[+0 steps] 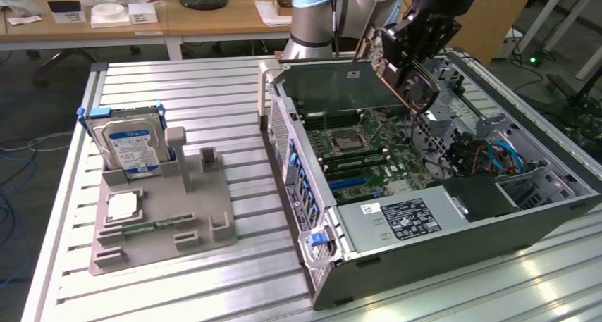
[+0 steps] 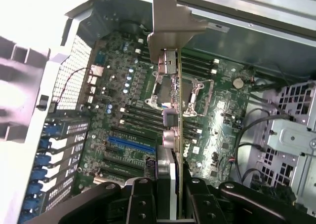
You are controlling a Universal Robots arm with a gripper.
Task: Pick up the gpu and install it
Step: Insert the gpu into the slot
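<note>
The gpu hangs edge-down over the open computer case, above the far part of the green motherboard. My gripper is shut on its upper edge. In the wrist view the gpu runs edge-on away from my gripper, pinched between the black fingers. Its silver bracket points toward the case's rear wall. The card floats over the motherboard, clear of it, with the blue slot beside its line.
A grey holder on the slatted table at the exterior view's left carries a silver hard drive, a small square chip and a green memory stick. Cables and a drive cage fill the case's right side.
</note>
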